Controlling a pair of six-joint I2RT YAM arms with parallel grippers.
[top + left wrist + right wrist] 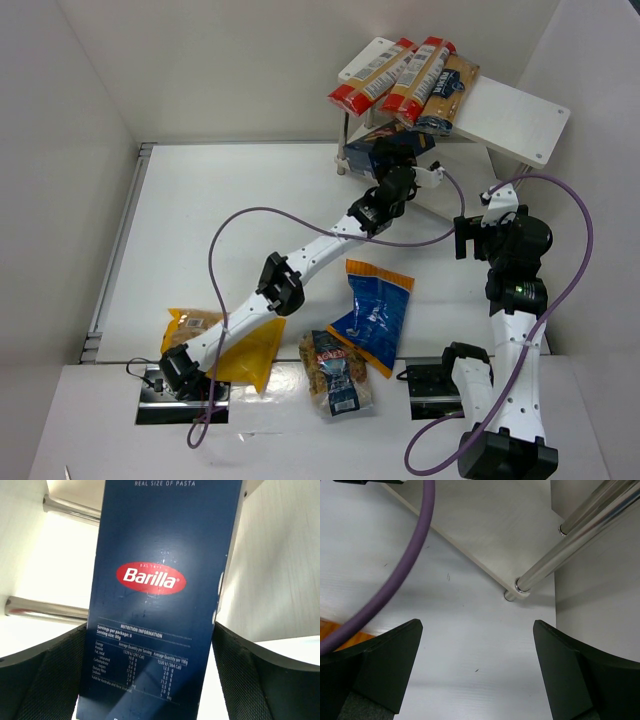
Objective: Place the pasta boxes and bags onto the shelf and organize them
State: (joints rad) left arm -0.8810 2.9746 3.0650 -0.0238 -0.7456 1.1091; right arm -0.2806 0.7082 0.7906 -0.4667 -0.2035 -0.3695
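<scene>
Starting far left on the table (190, 210): yellow bag (250, 355) lying flat, half tucked under the left arm. Next along, clear bag (335, 372) with the dark label, touching the blue bag (375, 310) with the orange top. All three down on the table, well apart from the shelf (515, 122), none shelved yet.

Following the outstretched arm rightward to the left gripper (150, 626), reaching in under the top board. Dark blue pasta box (155, 580) right there on the lower tier, at its left end. Fingers (45, 680) spread to the full, one either side of the box, pads right at its edges. No squeeze apparent, though hard to call from this close. Sensible spot: low down, tucked near the chrome legs (45, 611), with room alongside for the bags.

Up top: long spaghetti packs (385, 75) fanned over the left end of the upper board, poking past its edge.

Far right: right gripper (477, 625) hanging well above the table by the shelf, fingers wide apart, nothing between them but table. Reads as parked clear of the working arm.

Now, view against view. From overhead: the whole layout and the bags, but the box buried in shadow under the board and behind the gripper. From the left wrist: the missing detail, with the red oval logo, the nutrition panel and two chrome legs behind. From the right wrist: shelf foot (520, 587) at the corner of the lower board (495, 525), plus a purple cable (407, 560) slung across the frame.
</scene>
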